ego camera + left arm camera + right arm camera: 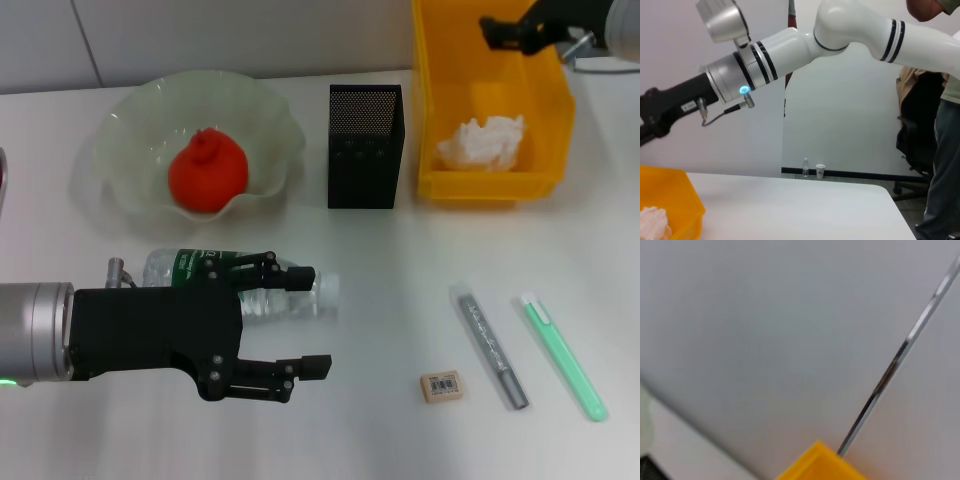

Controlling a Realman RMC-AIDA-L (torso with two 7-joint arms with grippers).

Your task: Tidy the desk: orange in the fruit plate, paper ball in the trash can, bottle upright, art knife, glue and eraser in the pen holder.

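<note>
- Your left gripper (pixel 305 318) hangs spread over the lying bottle (pixel 240 285), whose long axis runs three to nine o'clock.
- Right gripper (pixel 500 32) above the trash can (pixel 432 110): fingers, can't tell.

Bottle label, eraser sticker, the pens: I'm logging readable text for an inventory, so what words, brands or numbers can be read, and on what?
No text can be read.
Bottle green label: white print, too blurred, partly behind the left pincer.
Eraser sticker: barcode, digits too small.
Grey pen barrel: dark marks, unreadable.
Green pen: no print visible.
Right arm's white sticker: unreadable.
</note>
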